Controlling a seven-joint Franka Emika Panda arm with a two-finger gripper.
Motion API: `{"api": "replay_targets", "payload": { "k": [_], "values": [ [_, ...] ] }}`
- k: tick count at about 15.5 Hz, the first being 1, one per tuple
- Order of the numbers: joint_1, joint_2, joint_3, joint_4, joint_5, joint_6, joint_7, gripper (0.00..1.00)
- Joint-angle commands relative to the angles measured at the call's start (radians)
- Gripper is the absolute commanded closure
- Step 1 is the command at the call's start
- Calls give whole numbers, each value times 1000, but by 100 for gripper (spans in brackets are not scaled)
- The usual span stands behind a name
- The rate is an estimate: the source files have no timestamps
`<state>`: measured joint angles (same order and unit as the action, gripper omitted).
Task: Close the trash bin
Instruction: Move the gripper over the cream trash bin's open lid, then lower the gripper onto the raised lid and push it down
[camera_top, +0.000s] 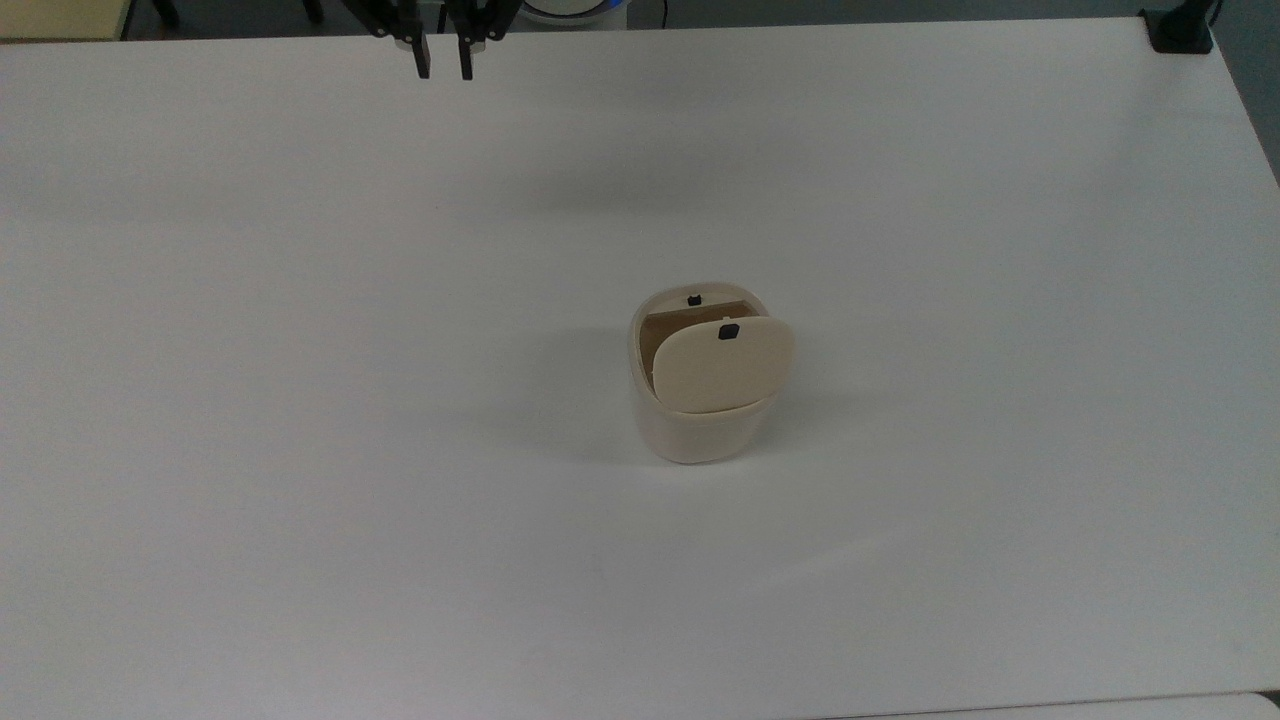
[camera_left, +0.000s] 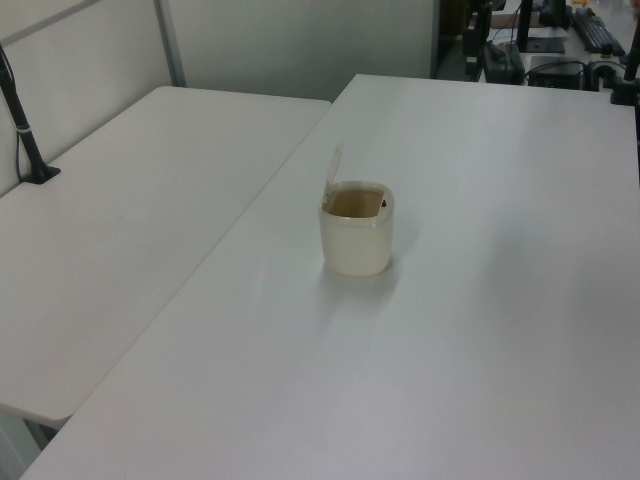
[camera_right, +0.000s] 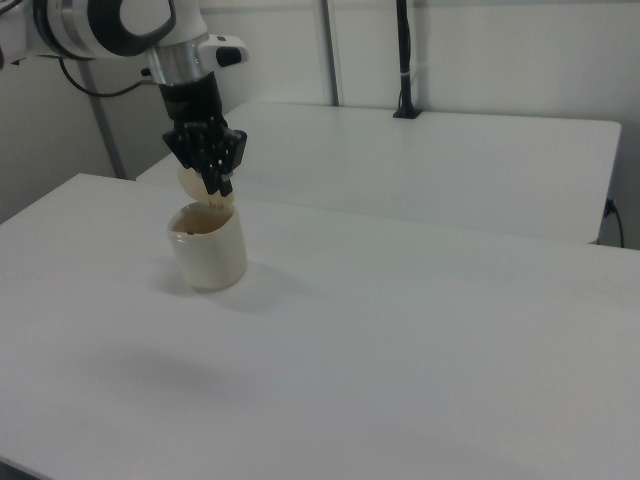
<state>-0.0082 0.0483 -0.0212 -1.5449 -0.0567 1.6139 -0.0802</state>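
The trash bin (camera_top: 700, 432) is a small cream tub standing near the middle of the white table (camera_top: 300, 400). Its hinged lid (camera_top: 722, 366) stands raised, black latch tab on top, and the brownish inside shows behind it. In the left view the trash bin (camera_left: 356, 242) has its lid (camera_left: 333, 168) upright on the left view's left rim. My gripper (camera_top: 444, 68) hangs over the table's far edge in the top view, well away from the bin, open by a narrow gap with nothing between its fingers. In the right view the gripper (camera_right: 218, 183) shows above the trash bin (camera_right: 208, 252).
A black clamp (camera_top: 1180, 30) sits at the table's far right corner in the top view. A second white table (camera_left: 120, 220) adjoins on the left view's left, with a black post (camera_left: 25, 130) on it. A dark pole (camera_right: 403, 60) stands at the back in the right view.
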Motion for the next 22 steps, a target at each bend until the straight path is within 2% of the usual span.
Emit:
{"api": "replay_targets", "payload": {
  "k": [1,5,9,11,16,20,22],
  "values": [
    [-1,-18,4,-14,-9,-19,-21,97],
    [4,-2,7,-12,-5,0,-21,100],
    [22,30,17,-12,3,128,-10,100],
    [30,53,18,-12,6,213,-7,100],
    [112,100,27,-14,37,423,5,100],
    [160,148,26,-14,29,642,111,100],
    [189,174,26,-15,20,728,120,100]
  ]
}}
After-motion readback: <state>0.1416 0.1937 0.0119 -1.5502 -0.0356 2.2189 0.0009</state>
